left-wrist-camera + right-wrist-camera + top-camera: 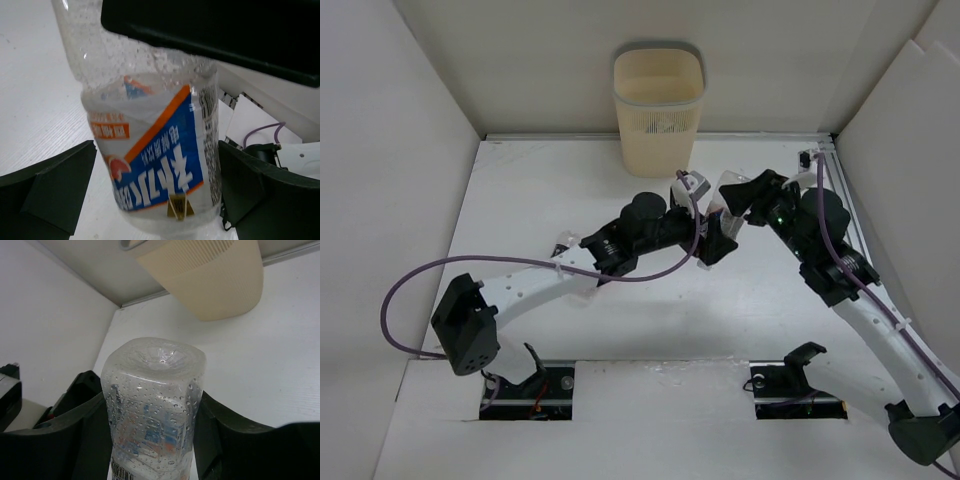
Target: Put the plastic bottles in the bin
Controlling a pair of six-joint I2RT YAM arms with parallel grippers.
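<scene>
Now the right hand (pixel 152 440) clamps the blue-labelled bottle (pixel 152 385), the left hand (pixel 160 195) splayed loose around it: close the left and let go with the right first, then swing the left above the bin (pixel 658 120) at top centre.

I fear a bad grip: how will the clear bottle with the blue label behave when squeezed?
The bottle seems nearly empty, so probably light. Droplets bead on its wall, so it may slip. The thin plastic likely dents under pressure.

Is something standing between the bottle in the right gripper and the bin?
Nothing visible: in the right wrist view only bare table lies between the blue-labelled bottle and the bin. The open left gripper flanks the bottle, though.
</scene>
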